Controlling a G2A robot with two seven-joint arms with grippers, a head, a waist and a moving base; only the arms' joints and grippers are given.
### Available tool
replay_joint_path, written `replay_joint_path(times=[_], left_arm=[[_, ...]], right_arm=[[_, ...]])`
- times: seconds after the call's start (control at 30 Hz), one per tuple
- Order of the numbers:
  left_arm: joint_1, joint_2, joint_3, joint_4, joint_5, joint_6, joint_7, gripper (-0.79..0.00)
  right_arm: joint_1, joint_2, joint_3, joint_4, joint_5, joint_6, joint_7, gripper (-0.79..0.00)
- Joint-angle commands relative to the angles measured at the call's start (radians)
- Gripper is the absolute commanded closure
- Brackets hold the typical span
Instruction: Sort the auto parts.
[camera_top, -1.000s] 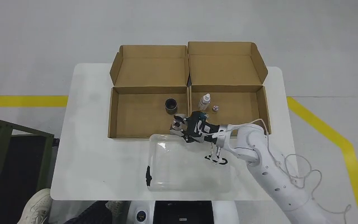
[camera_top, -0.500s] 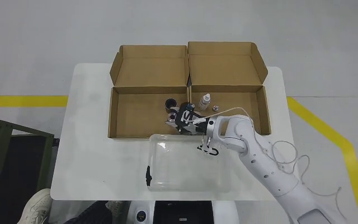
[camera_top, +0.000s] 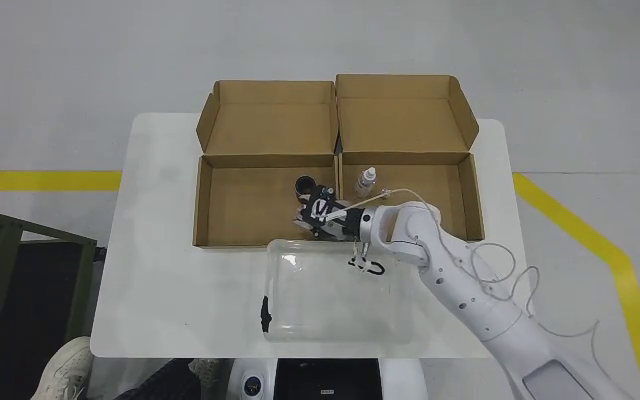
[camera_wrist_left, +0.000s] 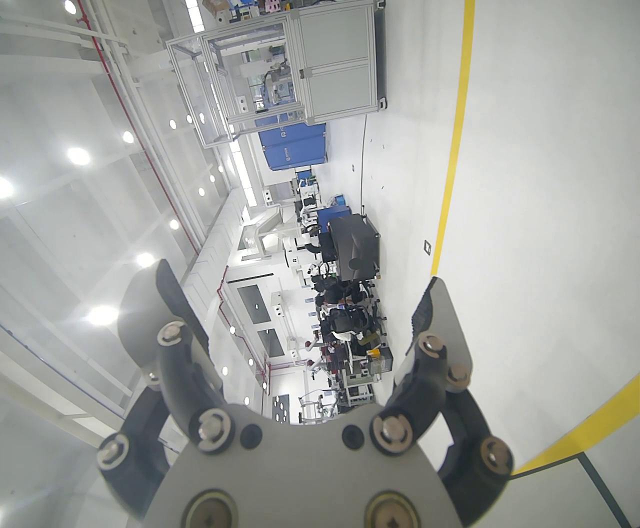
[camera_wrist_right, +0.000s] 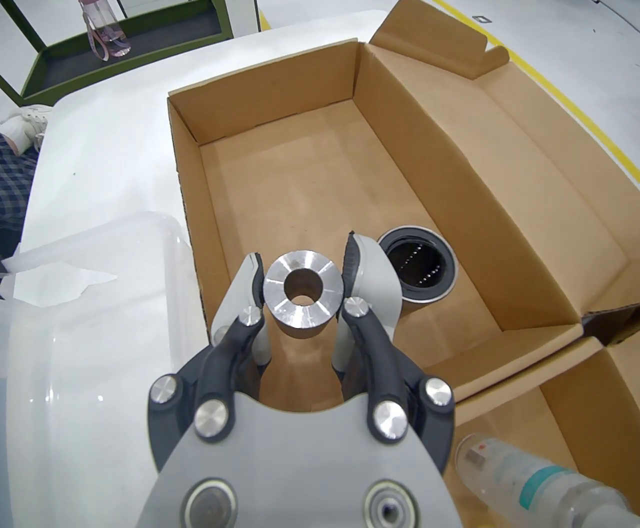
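My right gripper (camera_wrist_right: 303, 261) is shut on a silver metal ring (camera_wrist_right: 303, 295) with a centre hole and holds it over the floor of the left cardboard box (camera_wrist_right: 280, 170). Beside it on the box floor stands a black cylindrical bearing (camera_wrist_right: 420, 270). From above, the right gripper (camera_top: 312, 212) sits at the left box's (camera_top: 240, 205) near right corner, just in front of the bearing (camera_top: 304, 185). My left gripper (camera_wrist_left: 295, 295) is open, holds nothing and faces the room.
A small bottle (camera_top: 365, 181) stands in the right box (camera_top: 430, 190). A clear plastic tray (camera_top: 320, 300) in front of the boxes holds a black clip (camera_top: 266, 315). Both box lids stand open at the back.
The right arm has carried the metal ring leftward and away from the tray's rim, over the left box's wall and in next to the black bearing.
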Motion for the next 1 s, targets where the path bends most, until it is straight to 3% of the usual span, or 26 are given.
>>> replay_joint_path(times=[0.0,0.6,0.77,0.97], left_arm=[[0.0,0.0,0.0,0.0,0.0,0.0,0.0,-0.785],[0.0,0.0,0.0,0.0,0.0,0.0,0.0,-0.785],[0.0,0.0,0.0,0.0,0.0,0.0,0.0,-0.785],[0.0,0.0,0.0,0.0,0.0,0.0,0.0,-0.785]], right_arm=[[0.006,-0.003,-0.005,0.008,-0.002,-0.002,0.002,0.0],[0.062,-0.037,-0.046,0.113,0.01,-0.006,0.034,0.0],[0.071,-0.044,-0.052,0.127,0.006,-0.004,0.042,-0.166],[0.072,-0.048,-0.052,0.132,-0.003,-0.006,0.05,-0.228]])
